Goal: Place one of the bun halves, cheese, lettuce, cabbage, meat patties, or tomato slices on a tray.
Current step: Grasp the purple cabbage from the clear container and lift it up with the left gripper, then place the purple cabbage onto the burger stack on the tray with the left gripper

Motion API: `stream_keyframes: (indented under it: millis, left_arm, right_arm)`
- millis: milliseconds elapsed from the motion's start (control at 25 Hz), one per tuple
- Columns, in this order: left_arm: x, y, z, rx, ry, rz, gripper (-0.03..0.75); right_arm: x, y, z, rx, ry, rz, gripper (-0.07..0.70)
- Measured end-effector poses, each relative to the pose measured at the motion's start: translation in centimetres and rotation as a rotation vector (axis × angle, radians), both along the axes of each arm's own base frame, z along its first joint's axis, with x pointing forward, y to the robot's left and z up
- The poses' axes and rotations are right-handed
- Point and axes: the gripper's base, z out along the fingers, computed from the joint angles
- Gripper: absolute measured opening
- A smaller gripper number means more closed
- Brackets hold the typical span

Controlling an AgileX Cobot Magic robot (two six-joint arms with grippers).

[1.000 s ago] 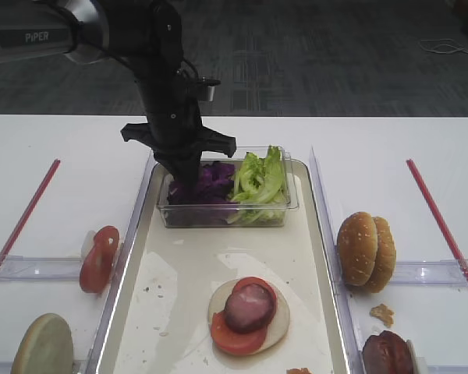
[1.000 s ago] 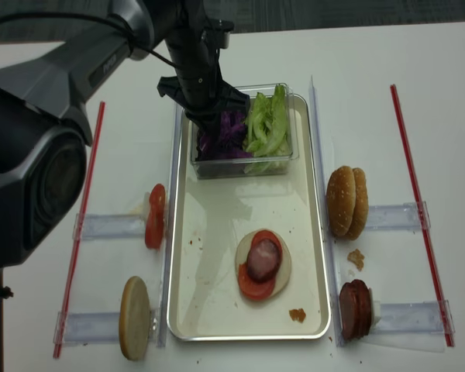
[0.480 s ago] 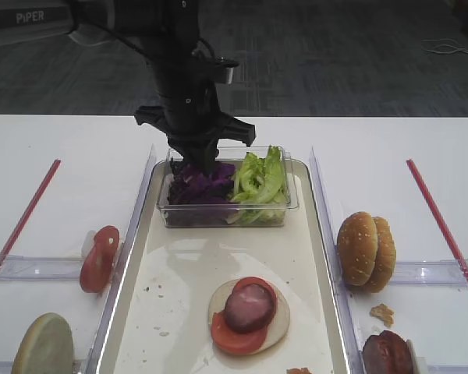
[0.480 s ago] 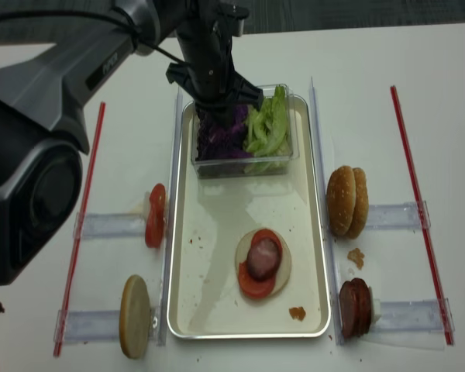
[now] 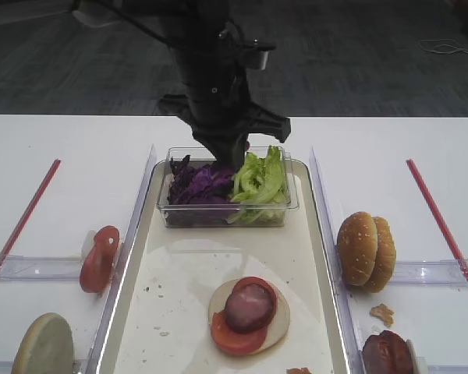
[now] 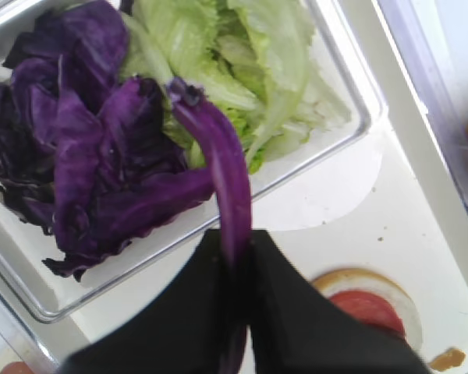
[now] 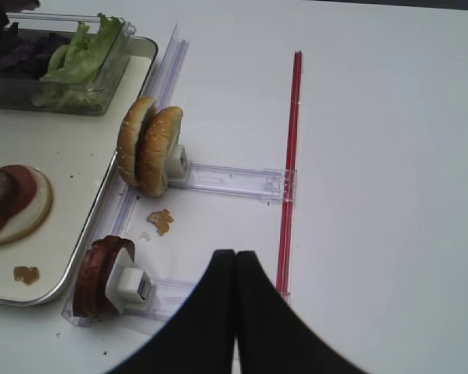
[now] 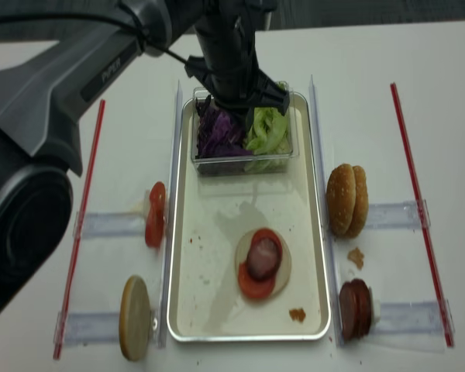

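Note:
My left gripper (image 6: 235,251) is shut on a curled strip of purple cabbage (image 6: 222,167), which sticks out past the fingertips. It hangs above the clear tub (image 5: 223,213), over the line between the purple cabbage pile (image 5: 196,184) and the lettuce (image 5: 259,179). From the high views the gripper (image 8: 241,102) hides the strip. On the tray (image 5: 308,257), nearer the front, lies a pale bun half (image 5: 274,326) with a tomato slice (image 5: 232,336) and a meat patty (image 5: 249,305) on top. My right gripper (image 7: 235,261) is shut and empty over the white table, right of the tray.
Two sesame bun halves (image 5: 366,251) stand in a clear holder right of the tray, with meat patties (image 5: 388,353) in front of them. Tomato slices (image 5: 98,259) and a pale bun half (image 5: 43,347) stand on the left. Red strips (image 5: 440,223) line both sides. A crumb (image 5: 382,314) lies by the patties.
My left gripper has risen out of the tub's cabbage pile and shifted right toward the lettuce side, carrying a cabbage strip. The right gripper shows no earlier view.

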Motion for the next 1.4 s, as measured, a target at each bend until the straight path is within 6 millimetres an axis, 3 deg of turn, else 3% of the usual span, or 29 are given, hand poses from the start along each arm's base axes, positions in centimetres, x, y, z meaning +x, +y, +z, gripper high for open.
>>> stream_keyframes:
  millis: [280,480,880,1080,1400]
  left_arm:
    - [-2.5,-1.6,2.9,-0.038,-0.048,-0.059,0.039]
    - [-4.7,-1.2,3.6,-0.038,-0.033,-0.081,0.039]
    - [-9.7,-0.4,1.4,0.036,0.078,-0.143,0.039]
    - [-12.0,0.3,-1.3,0.066,0.158,-0.166,0.039]
    - [-13.9,-0.4,-5.2,-0.060,0.180,-0.226,0.039]
  right_arm:
    - [0.0,0.0,0.0,0.000,0.000,0.000,0.013]
    - [0.0,0.0,0.0,0.000,0.000,0.000,0.013]
    - [0.0,0.0,0.0,0.000,0.000,0.000,0.013]
    - [0.0,0.0,0.0,0.002,0.000,-0.001,0.013]
    - [0.0,0.0,0.0,0.002,0.000,-0.001,0.013]
